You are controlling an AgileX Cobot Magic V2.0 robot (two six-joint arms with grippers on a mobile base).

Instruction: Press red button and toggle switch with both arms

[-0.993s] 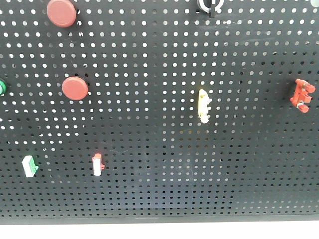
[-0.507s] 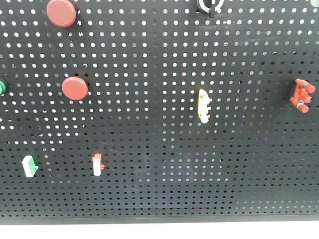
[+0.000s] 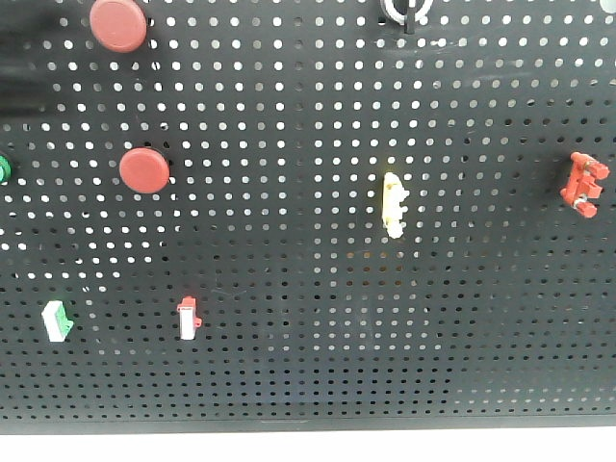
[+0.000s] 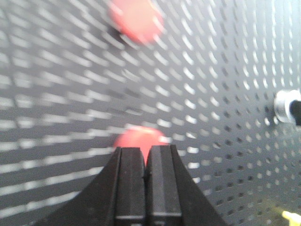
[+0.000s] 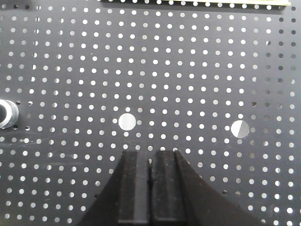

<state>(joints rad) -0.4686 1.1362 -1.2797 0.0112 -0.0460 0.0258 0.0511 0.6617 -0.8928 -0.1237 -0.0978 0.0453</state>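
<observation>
Aiming at the nearer red button [image 4: 138, 139], the closed left end effector [image 4: 145, 149] needs a forward push; the right end effector [image 5: 151, 153], also closed, faces bare pegboard [image 5: 188, 70].

Front view: upper red button [image 3: 118, 23] and white ring [image 3: 404, 10] cropped by top edge, green button [image 3: 4, 168] by left edge. Left wrist view is motion-blurred. Left gripper [image 4: 145, 151] hides the bottom of the lower red button [image 4: 138, 138]. Silver fitting [image 4: 286, 106] is cut at right edge.
</observation>
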